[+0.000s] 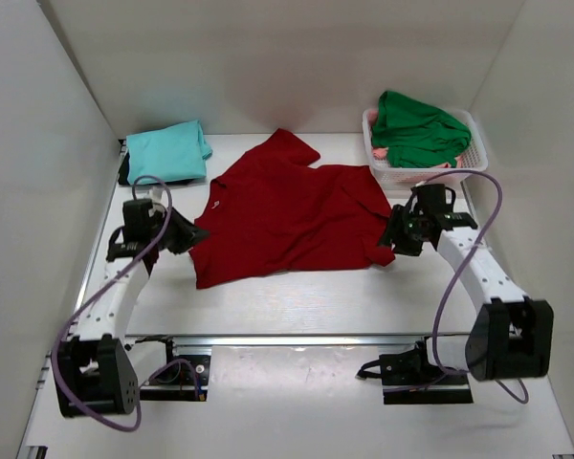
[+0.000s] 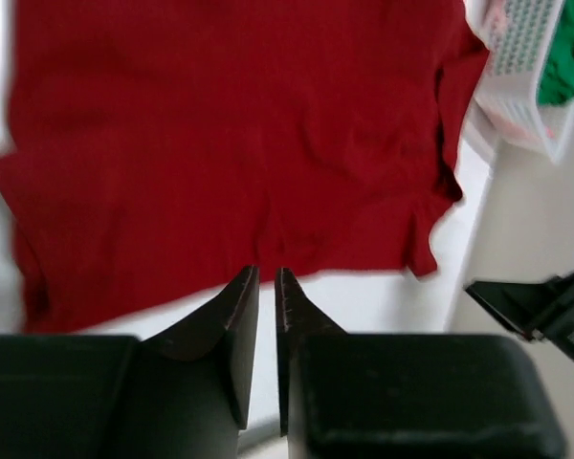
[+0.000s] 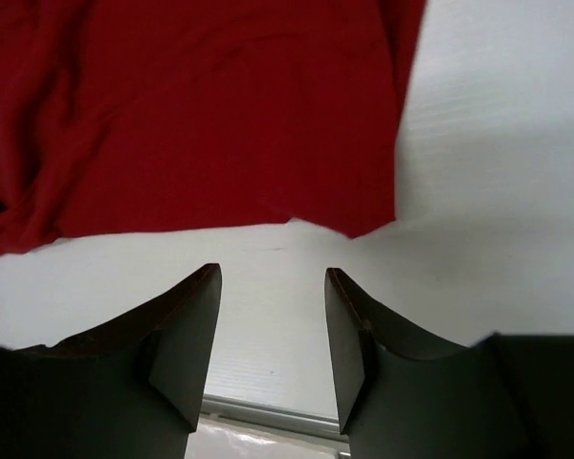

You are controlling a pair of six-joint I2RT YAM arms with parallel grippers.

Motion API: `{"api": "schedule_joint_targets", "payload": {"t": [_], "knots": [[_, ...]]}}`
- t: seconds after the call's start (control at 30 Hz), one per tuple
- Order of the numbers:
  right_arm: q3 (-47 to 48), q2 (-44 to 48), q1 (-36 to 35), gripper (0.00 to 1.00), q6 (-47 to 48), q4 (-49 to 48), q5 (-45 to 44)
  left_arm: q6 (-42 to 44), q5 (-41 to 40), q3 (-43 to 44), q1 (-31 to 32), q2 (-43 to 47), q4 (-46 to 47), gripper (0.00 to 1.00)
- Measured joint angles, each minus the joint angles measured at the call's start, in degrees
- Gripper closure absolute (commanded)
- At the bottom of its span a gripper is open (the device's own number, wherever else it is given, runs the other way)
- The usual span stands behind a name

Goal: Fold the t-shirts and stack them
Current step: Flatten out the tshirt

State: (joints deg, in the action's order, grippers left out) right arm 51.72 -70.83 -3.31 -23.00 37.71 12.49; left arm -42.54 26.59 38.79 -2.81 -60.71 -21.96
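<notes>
Red shirt (image 1: 287, 215) spread flat, left of the basket (image 1: 464, 175).
Soft, limp cloth (should sag when lifted): pinch hem corners. Left gripper (image 2: 266, 277) barely parted, right gripper (image 3: 273, 277) wide apart, both empty.

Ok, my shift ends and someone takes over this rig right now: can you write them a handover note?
Left gripper: barely open, empty, beside the dark red cloth t-shirt's left edge.
Right gripper: open, empty, at its right edge.
Red shirt lies spread mid-table, unfolded.
Done: light teal cloth t-shirt folded, far left.
Bright green cloth t-shirt sits bunched in the white plastic lattice basket, far right.
Left: fold red and green, stack all three.
</notes>
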Motion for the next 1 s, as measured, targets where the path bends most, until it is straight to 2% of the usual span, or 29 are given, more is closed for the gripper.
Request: {"api": "schedule_joint_targets", "payload": {"t": [0.07, 0.13, 0.2, 0.4, 0.43, 0.47, 0.57, 0.67, 0.8, 0.83, 0.87, 1.0], "knots": [[2.1, -4.0, -0.2, 0.56, 0.8, 0.3, -1.1, 2.6, -2.6, 3.8, 0.1, -3.7, 0.7, 0.76], [4.4, -6.6, -0.4, 0.57, 1.5, 0.3, -1.8, 4.3, -4.3, 6.0, 0.2, -7.3, 1.6, 0.96], [6.3, -7.7, -0.3, 0.57, 2.0, 0.3, -2.1, 5.2, -6.1, 6.4, 0.2, -10.3, 1.6, 1.00], [8.8, -9.8, -0.4, 0.60, 2.3, 0.3, -2.2, 9.2, -11.4, 6.3, 1.0, -12.6, 0.4, 1.00], [9.6, -11.1, -0.5, 0.61, 2.3, 0.4, -2.2, 10.3, -11.8, 6.7, 1.2, -12.6, 0.5, 0.94], [10.8, -12.7, -0.6, 0.61, 2.3, 0.5, -2.2, 11.5, -12.3, 7.3, 1.3, -12.7, 0.5, 0.92], [15.9, -19.1, -1.4, 0.61, 2.3, 0.4, -1.9, 15.1, -14.3, 10.5, 1.1, -13.5, 0.7, 0.96], [21.0, -24.1, -1.9, 0.62, 2.3, 0.9, -1.5, 17.1, -16.3, 12.7, 0.2, -14.4, 0.5, 0.93], [26.9, -28.9, -2.0, 0.62, 2.2, 0.7, -0.6, 17.4, -19.1, 10.7, 1.0, -14.0, -2.2, 0.86], [27.7, -29.4, -2.0, 0.62, 2.2, 0.7, -0.4, 17.2, -19.3, 9.5, 1.0, -13.7, -2.9, 0.77], [28.2, -29.7, -2.0, 0.63, 2.2, 0.7, -0.1, 16.5, -18.7, 8.2, 0.5, -13.6, -4.5, 0.61], [28.6, -29.8, -1.9, 0.63, 2.2, 0.8, 0.9, 14.5, -17.7, 7.8, -3.3, -18.4, -9.0, 0.61]]}}
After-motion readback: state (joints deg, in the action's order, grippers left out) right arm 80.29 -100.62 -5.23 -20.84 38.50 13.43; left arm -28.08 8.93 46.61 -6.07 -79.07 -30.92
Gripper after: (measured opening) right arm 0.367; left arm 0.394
